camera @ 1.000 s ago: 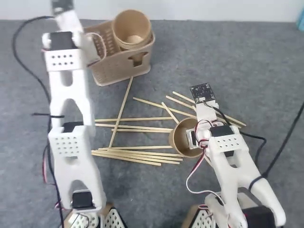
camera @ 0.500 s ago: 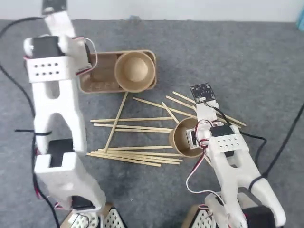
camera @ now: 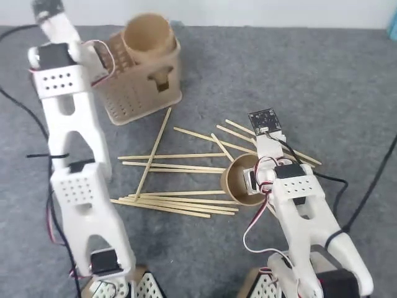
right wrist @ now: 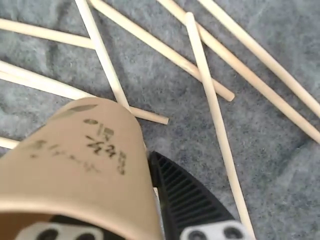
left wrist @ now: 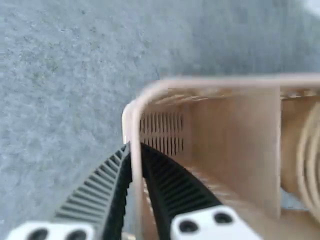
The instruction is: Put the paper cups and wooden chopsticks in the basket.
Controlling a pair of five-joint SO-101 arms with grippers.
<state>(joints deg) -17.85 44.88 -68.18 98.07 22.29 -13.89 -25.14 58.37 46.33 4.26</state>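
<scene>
The left fingers (left wrist: pixel 152 162) are closed tight on the rim of the basket (left wrist: pixel 235 130), one ribbed pad outside its slotted end wall and the other inside. In the high view the basket (camera: pixel 139 84) is seen tilted near the far left of the grey counter (camera: pixel 322 81), and a stack of paper cups (camera: pixel 149 38) is carried in it. Whether its base touches the counter cannot be told.

The right fingers (right wrist: pixel 165 172) are clamped on the wall of a single paper cup (right wrist: pixel 85 155), one finger outside and the other hidden within. In the high view that cup (camera: pixel 245 180) is seen from above, mouth towards the camera, low over the counter. The wooden chopsticks (camera: pixel 180 167) are strewn flat on the counter around and beside the cup, several crossing one another, and one is slanted up towards the basket.
</scene>
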